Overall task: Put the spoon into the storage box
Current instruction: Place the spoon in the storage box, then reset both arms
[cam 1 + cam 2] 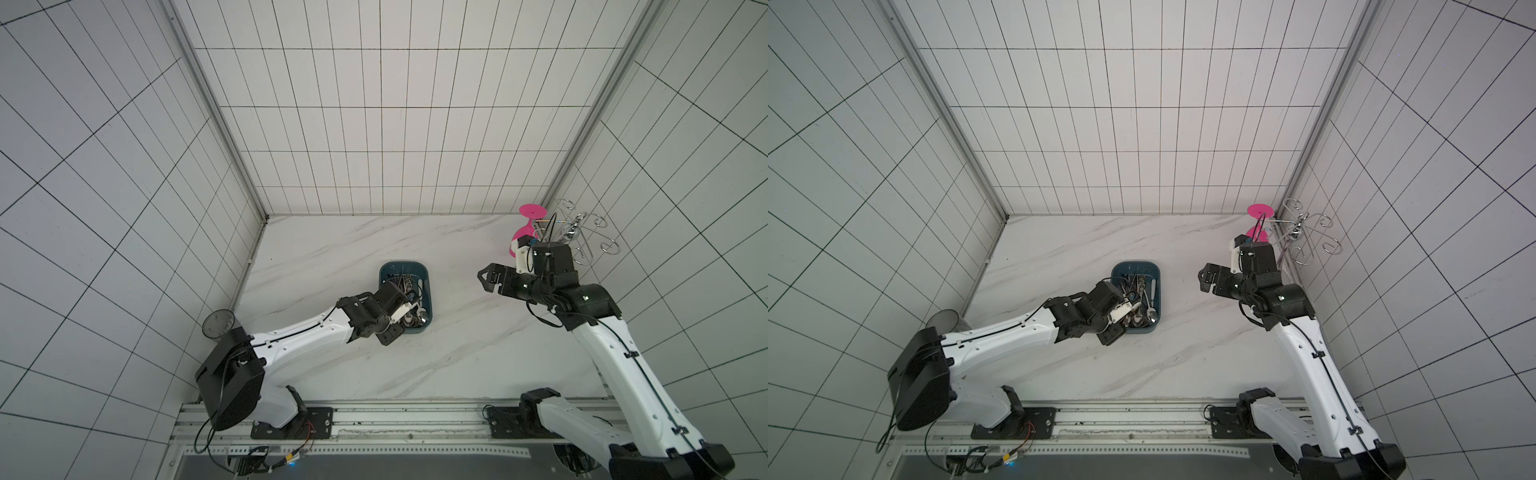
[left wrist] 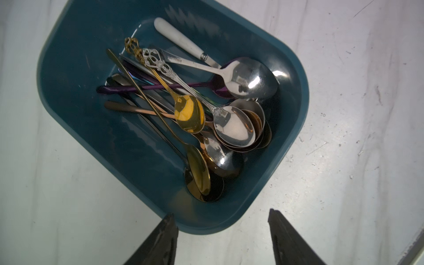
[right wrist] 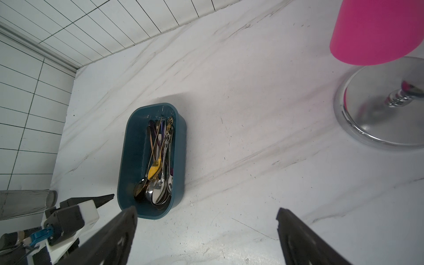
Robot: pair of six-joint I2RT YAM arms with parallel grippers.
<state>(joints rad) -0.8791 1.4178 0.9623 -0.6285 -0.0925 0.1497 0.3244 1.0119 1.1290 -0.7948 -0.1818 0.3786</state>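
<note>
Now left fingers (image 2: pixel 160 243) gape empty over one end of the storage box (image 2: pixel 68 96); the gold spoon (image 2: pixel 189 114) lies atop the other spoons (image 2: pixel 234 128) inside. Lift straight up, clear of the wall. Right fingers (image 3: pixel 114 236), spread empty, hang well apart from the box.

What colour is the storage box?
The box is dark teal-blue, plain with no pattern. The left wrist view shows it best.

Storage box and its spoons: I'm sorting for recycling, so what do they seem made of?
The storage box looks like matte teal plastic: moulded rounded corners, dull sheen. The spoons look like polished metal, given their mirror reflections; the gold spoon and some copper or purple ones may be coated. The white handle could be ceramic or plastic; I cannot tell.
</note>
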